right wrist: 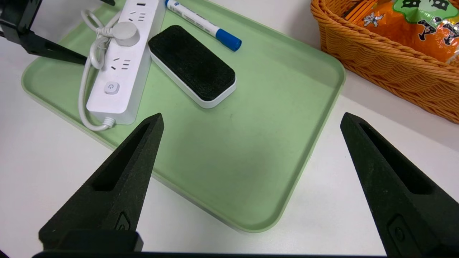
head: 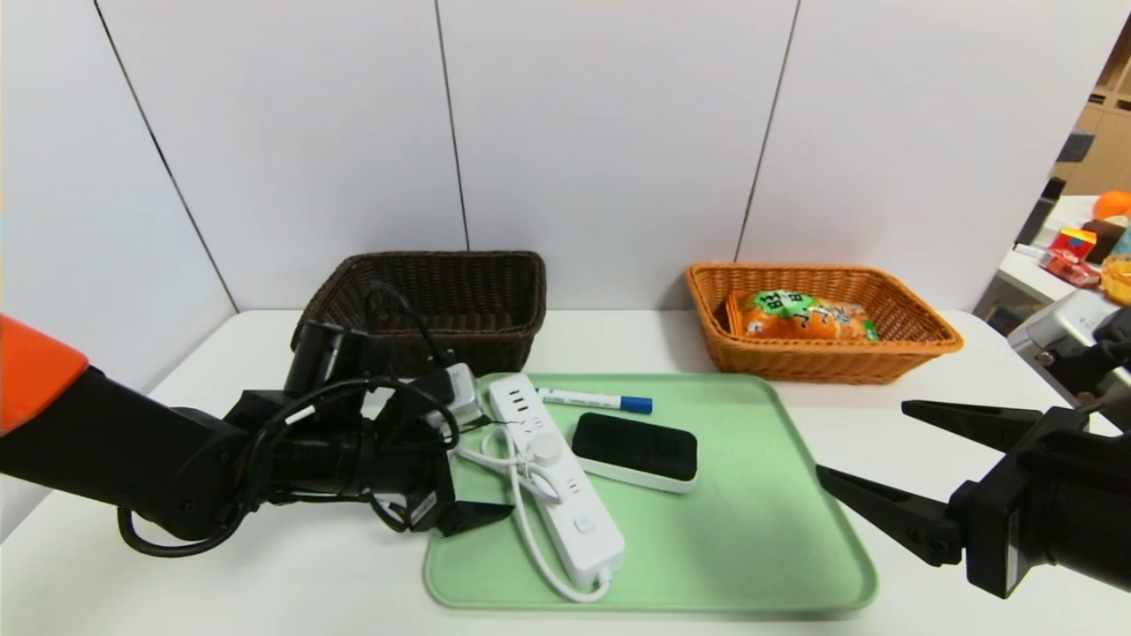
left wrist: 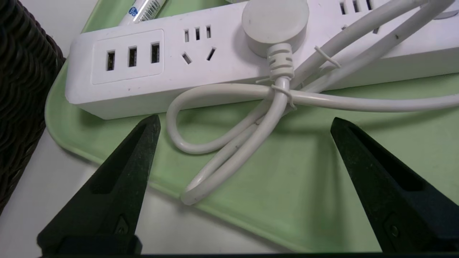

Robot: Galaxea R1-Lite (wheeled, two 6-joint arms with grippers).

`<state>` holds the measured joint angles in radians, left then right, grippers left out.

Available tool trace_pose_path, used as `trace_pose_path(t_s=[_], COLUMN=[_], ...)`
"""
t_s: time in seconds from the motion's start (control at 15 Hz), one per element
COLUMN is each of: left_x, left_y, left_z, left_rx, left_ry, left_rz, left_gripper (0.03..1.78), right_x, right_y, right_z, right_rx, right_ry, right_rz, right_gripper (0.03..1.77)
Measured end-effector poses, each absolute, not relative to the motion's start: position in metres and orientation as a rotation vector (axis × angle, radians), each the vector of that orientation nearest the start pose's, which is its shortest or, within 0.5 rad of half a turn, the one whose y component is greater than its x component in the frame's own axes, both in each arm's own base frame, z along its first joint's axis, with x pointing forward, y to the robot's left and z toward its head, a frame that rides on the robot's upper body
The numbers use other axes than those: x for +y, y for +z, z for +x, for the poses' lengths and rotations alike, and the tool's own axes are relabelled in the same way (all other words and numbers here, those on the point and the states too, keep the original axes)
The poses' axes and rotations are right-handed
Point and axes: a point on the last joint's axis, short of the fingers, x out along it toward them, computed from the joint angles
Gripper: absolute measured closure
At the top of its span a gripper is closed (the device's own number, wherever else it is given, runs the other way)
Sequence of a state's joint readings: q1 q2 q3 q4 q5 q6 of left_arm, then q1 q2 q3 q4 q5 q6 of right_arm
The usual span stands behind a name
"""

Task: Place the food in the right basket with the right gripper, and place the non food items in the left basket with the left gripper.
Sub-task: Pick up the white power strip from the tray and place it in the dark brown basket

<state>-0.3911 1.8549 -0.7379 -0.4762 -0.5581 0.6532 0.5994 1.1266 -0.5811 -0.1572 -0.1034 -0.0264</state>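
Left gripper (left wrist: 244, 123): spread wide, empty, just short of power strip (left wrist: 222, 61). Risk noted: cord loop (left wrist: 215, 143) directly ahead, liable to snag.

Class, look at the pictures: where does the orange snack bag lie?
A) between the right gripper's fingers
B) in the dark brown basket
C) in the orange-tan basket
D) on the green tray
C: the orange snack bag lies inside the orange-tan basket; it is not on the tray, in the other basket or in any gripper.
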Motion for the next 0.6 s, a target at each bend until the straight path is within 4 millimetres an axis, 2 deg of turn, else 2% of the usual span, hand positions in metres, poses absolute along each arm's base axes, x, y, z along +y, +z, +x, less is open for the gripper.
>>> trace_pose_path(t_s=[0.6], left_x=[-0.134], left_y=[0.09], left_z=[0.295], left_rx=[0.352], left_ry=[-1.097], left_rz=[0.518], left_gripper=[0.12], right_x=[0.087], right_y=[0.203], right_z=[0.128], right_rx=[0.37], right_ry=[0.509], right_rz=[-0.166], right_gripper=[0.1])
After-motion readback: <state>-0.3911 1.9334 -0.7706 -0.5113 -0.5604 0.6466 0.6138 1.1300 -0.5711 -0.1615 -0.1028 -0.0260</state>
